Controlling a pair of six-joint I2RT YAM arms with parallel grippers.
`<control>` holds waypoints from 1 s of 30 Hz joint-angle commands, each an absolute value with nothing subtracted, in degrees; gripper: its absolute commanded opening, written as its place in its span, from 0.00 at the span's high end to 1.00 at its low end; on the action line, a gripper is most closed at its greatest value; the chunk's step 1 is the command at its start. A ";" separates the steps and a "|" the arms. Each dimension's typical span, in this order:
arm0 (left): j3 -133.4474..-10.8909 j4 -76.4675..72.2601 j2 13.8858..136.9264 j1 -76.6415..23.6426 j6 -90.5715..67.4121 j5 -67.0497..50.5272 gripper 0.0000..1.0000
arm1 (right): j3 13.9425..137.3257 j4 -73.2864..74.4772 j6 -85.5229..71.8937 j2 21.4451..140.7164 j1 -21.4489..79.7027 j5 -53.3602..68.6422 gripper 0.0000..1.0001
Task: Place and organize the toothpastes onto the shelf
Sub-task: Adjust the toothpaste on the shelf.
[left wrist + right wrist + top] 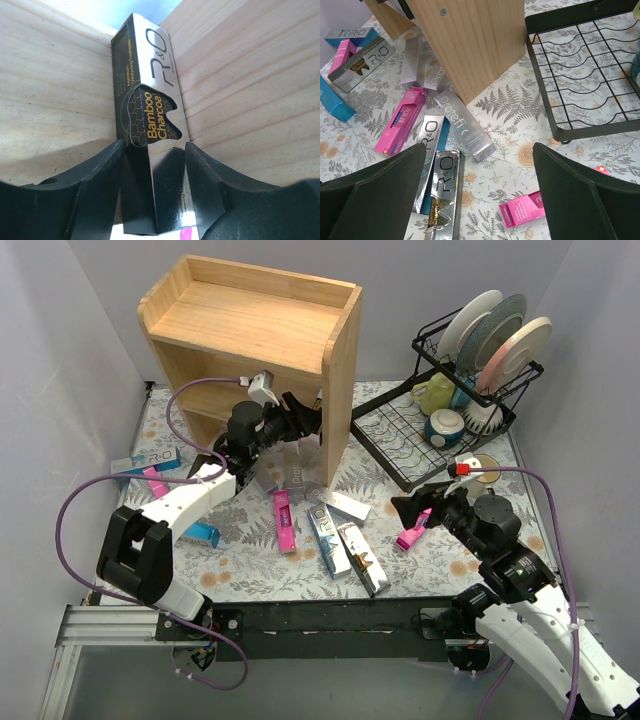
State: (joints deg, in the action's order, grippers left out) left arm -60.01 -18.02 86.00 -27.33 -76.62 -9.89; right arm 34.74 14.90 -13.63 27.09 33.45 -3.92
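The left fingers (pixel 95 185) are letting go of the charcoal box (pixel 150 115) inside the shelf (pixel 240 75); the right fingers (pixel 375 195) hang open above the worktop (pixel 510 165).

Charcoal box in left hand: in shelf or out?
In. Left hand is letting go of the charcoal box with shelf wood on both sides, inside the lower level.

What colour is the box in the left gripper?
Black and silver box, gold letters; clearest in the left wrist view.
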 commanded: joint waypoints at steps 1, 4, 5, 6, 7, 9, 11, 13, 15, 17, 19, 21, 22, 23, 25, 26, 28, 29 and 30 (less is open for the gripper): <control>-62.14 -17.84 84.91 -27.77 -73.92 -13.80 0.48 | 34.45 12.39 -13.80 27.25 33.49 -1.85 0.04; -61.61 -16.70 82.62 -27.77 -72.78 -11.87 0.43 | 34.63 12.57 -13.62 27.51 33.49 -1.32 0.04; -61.44 -15.83 82.01 -27.69 -72.51 -11.08 0.40 | 34.72 12.66 -13.36 27.51 33.49 -1.23 0.04; -61.26 -15.39 80.52 -27.69 -72.16 -9.77 0.35 | 34.98 12.83 -13.36 27.60 33.49 -1.14 0.04; -61.00 -14.95 79.81 -27.69 -71.90 -9.23 0.32 | 35.07 13.01 -13.10 27.86 33.49 -1.06 0.04; -60.56 -13.10 78.14 -27.69 -71.54 -7.48 0.24 | 35.42 13.79 -12.66 28.21 33.49 -0.88 0.04; -59.94 -10.48 75.42 -27.69 -71.11 -5.54 0.18 | 36.30 14.50 -12.31 29.09 33.49 -0.44 0.04; -59.15 -8.54 72.10 -27.69 -70.67 -3.79 0.07 | 37.09 15.90 -12.13 30.14 33.49 1.21 0.04; -57.31 -5.29 69.45 -27.69 -69.70 -2.64 0.02 | 37.61 17.04 -12.22 31.02 33.49 2.10 0.03; -55.12 -1.61 65.07 -27.69 -68.73 -0.98 0.02 | 38.49 19.07 -12.22 32.78 33.49 3.25 0.02; -53.10 -0.35 61.80 -27.69 -67.33 -0.27 0.02 | 39.28 20.73 -12.22 35.66 33.49 5.61 0.01; -49.60 3.77 56.35 -27.69 -65.75 3.07 0.02 | 40.60 23.81 -12.48 38.31 33.57 7.98 0.01; -48.44 4.65 54.25 -27.69 -65.31 4.21 0.02 | 40.95 24.95 -13.00 41.45 33.57 8.52 0.01; -47.12 6.22 50.84 -27.69 -64.52 5.44 0.02 | 41.39 26.88 -13.36 43.05 33.49 8.79 0.02; -43.26 7.46 47.04 -27.69 -62.59 8.78 0.02 | 41.14 27.60 -13.62 47.26 33.66 11.49 0.02; -42.02 7.99 45.46 -27.77 -61.80 9.75 0.02 | 40.78 27.16 -13.97 48.50 33.75 12.56 0.01; -38.16 8.08 40.71 -27.69 -60.13 13.70 0.02 | 39.64 26.28 -15.72 51.75 34.45 13.71 0.02; -37.36 8.26 39.13 -27.69 -59.77 15.19 0.02 | 39.38 25.24 -17.04 52.64 35.41 13.80 0.01; -35.96 8.35 36.68 -27.69 -59.50 17.29 0.02 | 39.29 24.88 -17.49 54.39 35.85 13.28 0.02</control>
State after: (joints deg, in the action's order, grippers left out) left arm -39.68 4.97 42.35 -27.51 -63.66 8.25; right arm 39.20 25.41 -14.46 51.00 34.00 10.13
